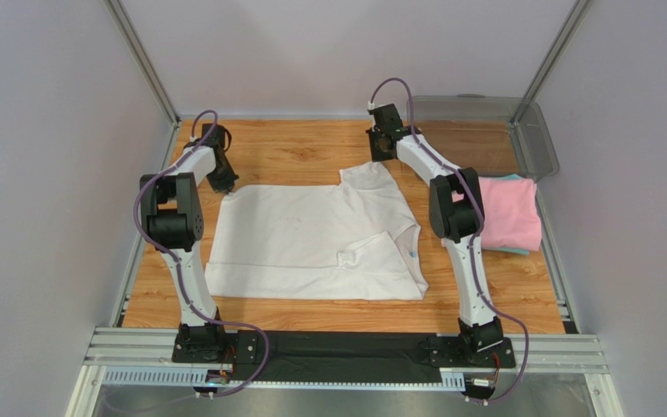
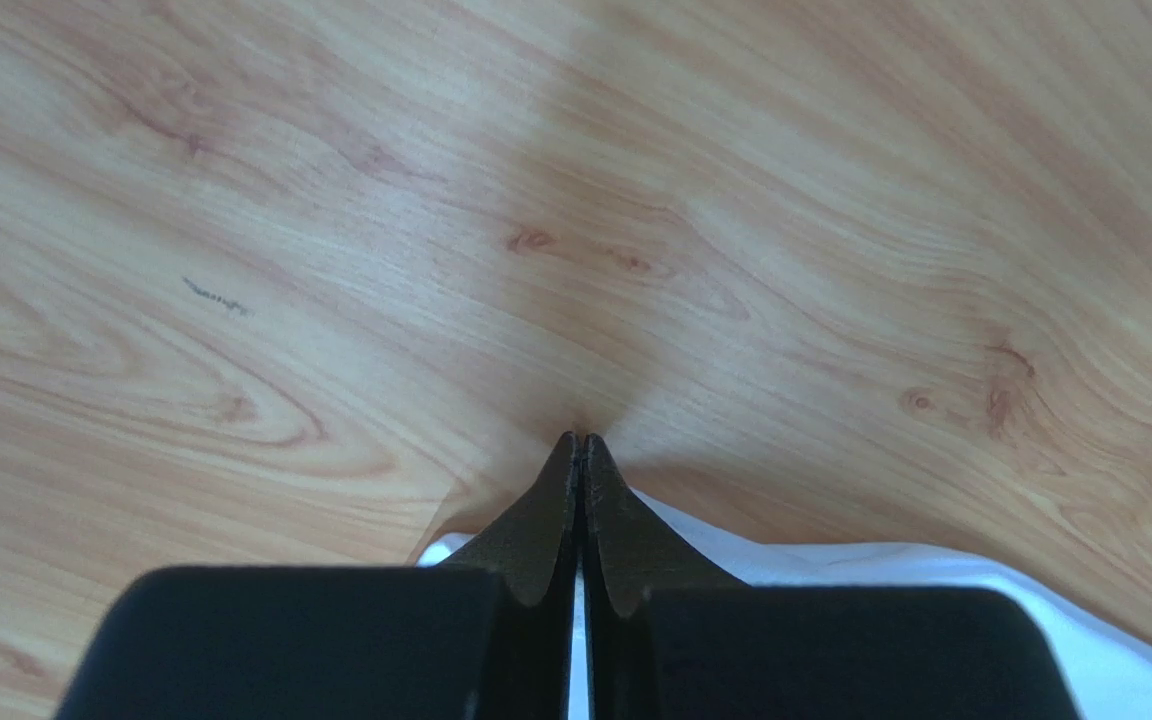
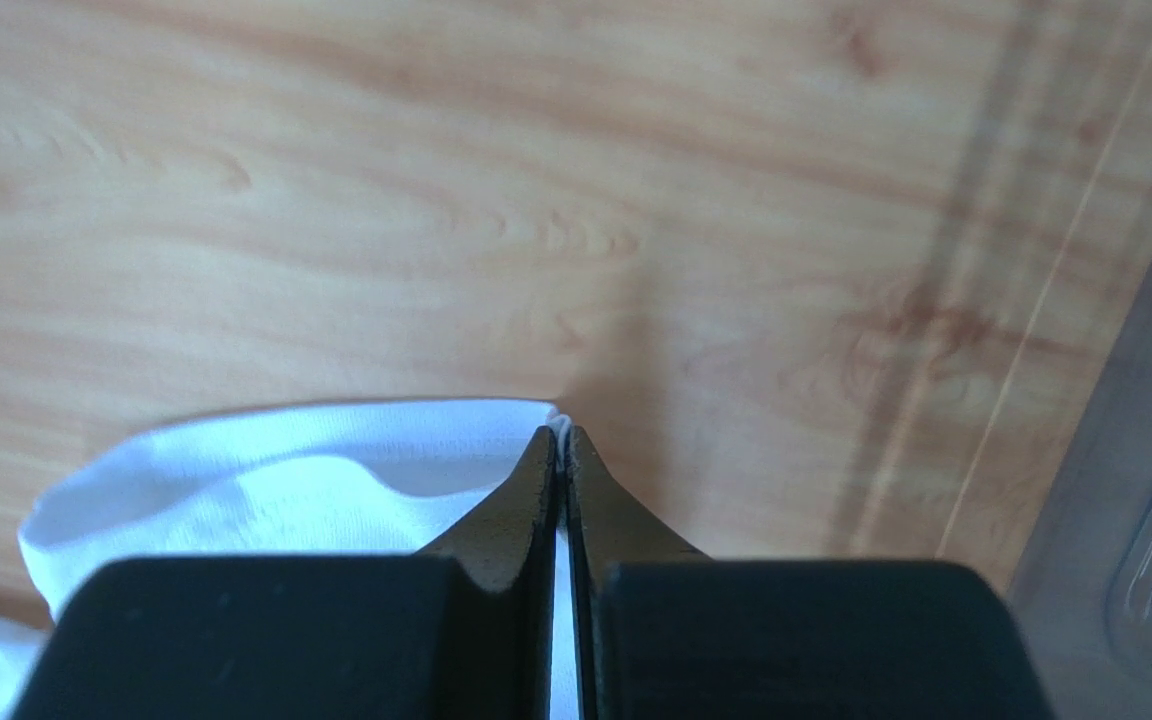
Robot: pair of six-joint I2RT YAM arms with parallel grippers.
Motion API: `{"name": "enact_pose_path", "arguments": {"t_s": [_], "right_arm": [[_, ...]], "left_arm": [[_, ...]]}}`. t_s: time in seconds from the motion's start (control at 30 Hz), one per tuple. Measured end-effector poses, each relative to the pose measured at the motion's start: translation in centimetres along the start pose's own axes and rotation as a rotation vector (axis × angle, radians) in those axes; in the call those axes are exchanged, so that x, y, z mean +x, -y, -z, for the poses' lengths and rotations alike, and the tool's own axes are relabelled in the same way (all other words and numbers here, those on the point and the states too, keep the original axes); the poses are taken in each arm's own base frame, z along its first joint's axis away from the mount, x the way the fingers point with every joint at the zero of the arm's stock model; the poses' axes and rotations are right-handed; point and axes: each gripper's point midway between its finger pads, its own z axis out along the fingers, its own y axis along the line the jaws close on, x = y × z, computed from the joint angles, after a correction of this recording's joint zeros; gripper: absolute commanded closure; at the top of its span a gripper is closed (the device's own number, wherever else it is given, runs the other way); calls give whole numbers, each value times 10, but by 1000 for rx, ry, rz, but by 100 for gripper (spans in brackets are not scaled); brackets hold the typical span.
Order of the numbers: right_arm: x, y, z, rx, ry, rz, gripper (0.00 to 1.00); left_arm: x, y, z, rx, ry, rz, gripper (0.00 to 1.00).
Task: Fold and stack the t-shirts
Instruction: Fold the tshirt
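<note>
Left jaws: clenched, tips pressed together, pinching the far-left corner of the plain white short-sleeved cotton t-shirt (image 1: 311,239). In the left wrist view white cloth showed on both sides of the dark fingers (image 2: 545,518) and as a thin strip between them, with the tips reaching just past the cloth edge over bare wood

Right jaws: clenched likewise, grasping the far edge of the same shirt at its upturned sleeve. In the right wrist view the rounded white hem met the closed tips, and a fold of cloth lay to their left

White t-shirt: spread mostly flat in the middle of the light wood-grain bench (image 1: 293,143), between the two arms. Collar toward the right, small blue tag (image 1: 411,254) beside the neckline. One sleeve pointed to the far side, under the right jaws. Some creases around the collar

Pink folded t-shirt (image 1: 511,213): at the right edge of the bench, just beyond the right arm (image 1: 457,208), apart from the white shirt

Teal t-shirt (image 1: 509,250): only a thin sliver visible along the edges of the pink one, lying beneath it

Clear plastic bin (image 1: 539,139): far-right corner of the bench, just behind the pink shirt

Left arm (image 1: 176,217): reached along the left edge of the bench to the shirt's far-left corner
</note>
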Motion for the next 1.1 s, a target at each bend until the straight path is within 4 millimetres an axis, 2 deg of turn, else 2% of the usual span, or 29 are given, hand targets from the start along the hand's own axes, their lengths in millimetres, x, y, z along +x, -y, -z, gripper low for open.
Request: {"name": "enact_pose_path", "arguments": {"t_s": [0.07,0.17,0.27,0.4,0.5,0.63,0.93,1.1], "right_arm": [[15,-2,3,-16,-31,8,100],[30,-6,19,-43,-59,24,100],[26,-16,43,-83,-37,41,100],[13,-34,91,-138,32,67,100],[15,-44,123,-162,70,85,100],[41,-54,155,-182,75,103,100],[127,-58,216,-197,29,89,100],[148,-65,240,-215,48,88,100]], "left_arm": [[3,-2,2,-2,-5,3,100],[7,-5,10,0,-6,8,100],[10,-7,22,9,7,16,100],[16,-15,44,21,34,24,100],[19,-19,60,37,65,35,100],[33,-26,75,54,87,52,100],[81,-58,88,14,84,85,100],[92,-66,93,7,93,98,100]]}}
